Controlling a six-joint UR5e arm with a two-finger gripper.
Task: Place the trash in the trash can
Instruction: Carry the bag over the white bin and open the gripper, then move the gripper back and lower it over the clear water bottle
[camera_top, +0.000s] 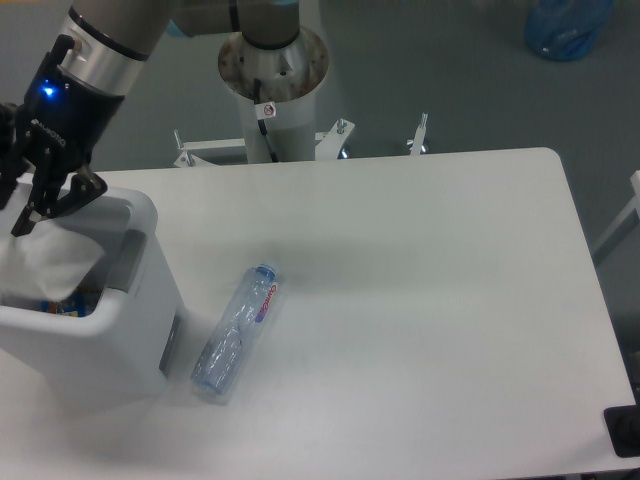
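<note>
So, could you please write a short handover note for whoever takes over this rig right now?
End effector: above the trash can opening at the table's left, fingers spread; the paper wad sits just below them. Whether it is fully released is hard to tell.
Paper wad: inside the trash can's opening, resting over a blue item in the trash can.
Bottle: lying flat on the table just right of the trash can, blue cap pointing away from the camera, untouched.
Done: paper wad is in or nearly in.
Left: confirm the drop, then pick up the bottle and bin it.
</note>
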